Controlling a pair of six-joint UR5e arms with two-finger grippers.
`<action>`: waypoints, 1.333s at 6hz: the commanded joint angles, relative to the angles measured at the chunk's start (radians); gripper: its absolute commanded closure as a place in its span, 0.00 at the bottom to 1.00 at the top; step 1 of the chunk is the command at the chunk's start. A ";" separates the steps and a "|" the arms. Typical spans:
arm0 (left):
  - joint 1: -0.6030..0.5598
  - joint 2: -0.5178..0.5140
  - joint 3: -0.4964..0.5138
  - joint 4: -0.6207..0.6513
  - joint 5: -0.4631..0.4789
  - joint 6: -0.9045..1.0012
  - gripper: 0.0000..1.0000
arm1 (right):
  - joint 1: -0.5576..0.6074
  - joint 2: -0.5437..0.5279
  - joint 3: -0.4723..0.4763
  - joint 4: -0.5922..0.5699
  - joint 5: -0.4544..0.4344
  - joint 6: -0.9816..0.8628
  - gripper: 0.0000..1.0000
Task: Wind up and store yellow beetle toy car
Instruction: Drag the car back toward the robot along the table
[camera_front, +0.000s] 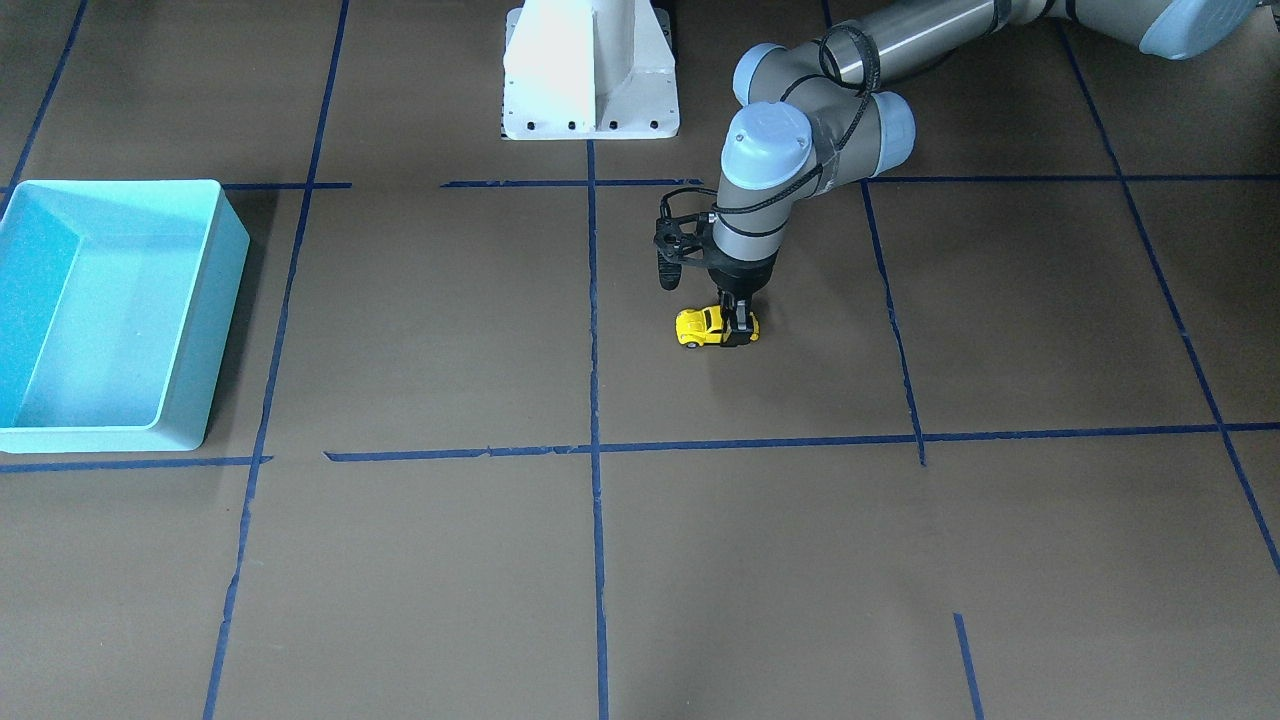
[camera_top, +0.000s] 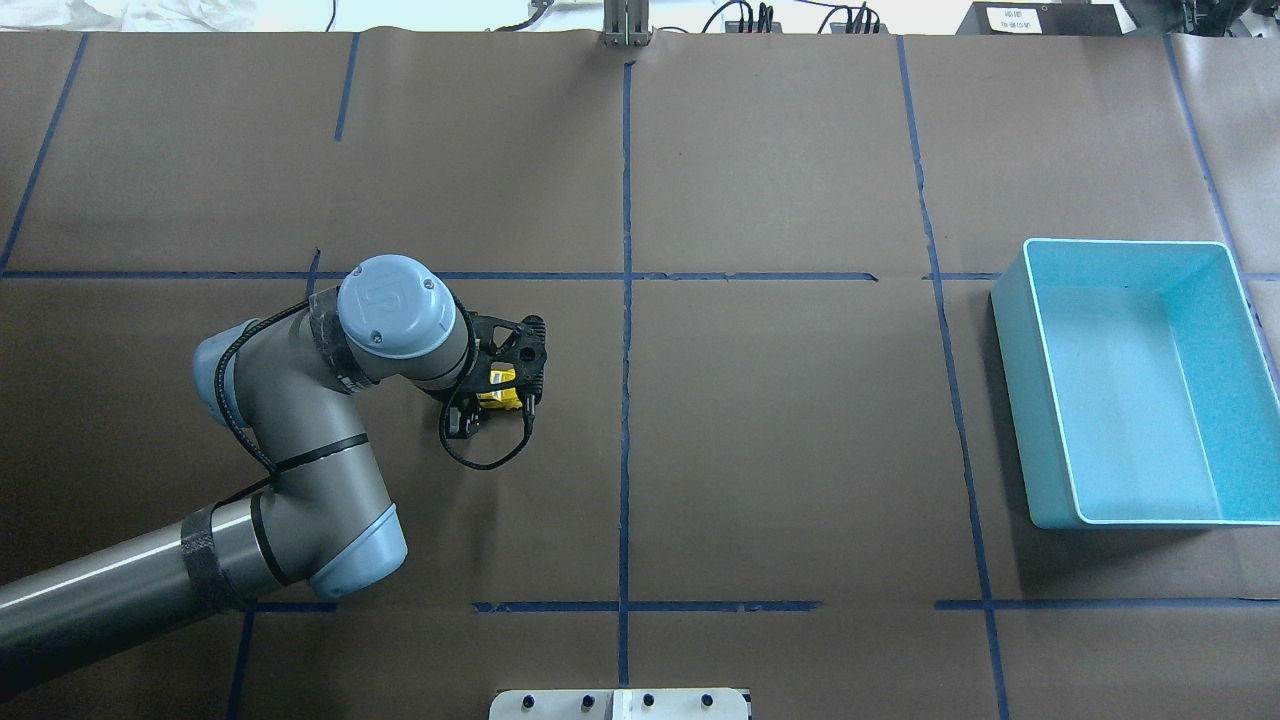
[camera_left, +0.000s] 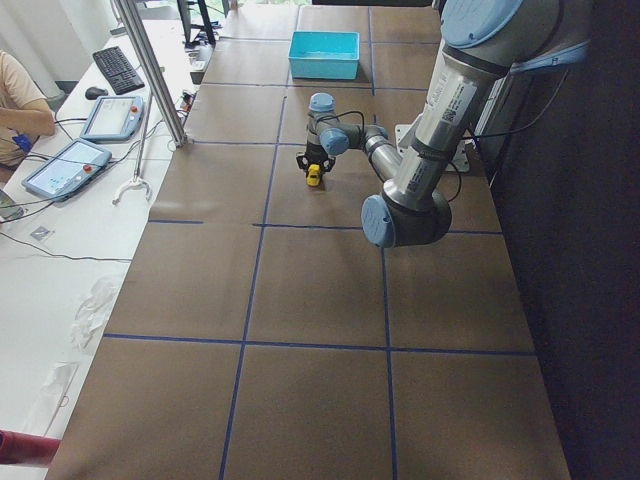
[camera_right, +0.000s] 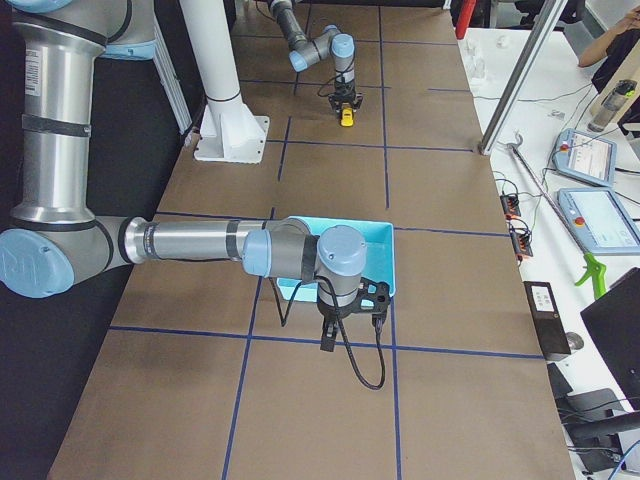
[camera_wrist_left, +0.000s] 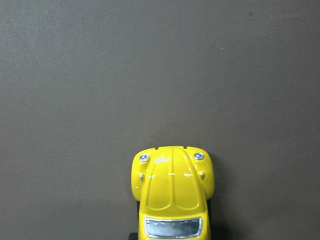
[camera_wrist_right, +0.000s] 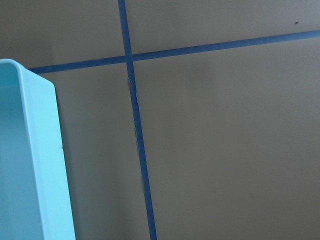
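- Gripping the yellow beetle toy car (camera_front: 703, 326) on the counter (camera_front: 800, 560) is the left claw (camera_front: 740, 328), far from the turquoise bin (camera_front: 226, 300).
- The right claw (camera_right: 327, 340) is hovering beside that bin, open.

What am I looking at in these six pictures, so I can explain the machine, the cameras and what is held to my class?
This is a robot with two arms at a brown table marked with blue tape. Two pictures look down from above, one from behind the robot, one facing it; two look along the table from its ends; two come from wrist cameras. On the table are a small yellow toy car and a turquoise bin. The left gripper is closed on the car's rear, the car resting on the table. The right gripper hangs beside the bin; it is open.
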 joint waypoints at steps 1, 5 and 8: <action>0.005 0.016 -0.014 -0.001 0.001 0.000 0.98 | 0.000 0.000 0.000 0.000 0.000 0.000 0.00; 0.005 0.019 -0.022 -0.001 0.002 0.000 0.98 | 0.000 0.002 0.000 0.000 -0.002 0.000 0.00; 0.003 0.029 -0.024 -0.002 0.002 0.003 0.74 | 0.000 0.002 -0.003 0.000 -0.002 0.000 0.00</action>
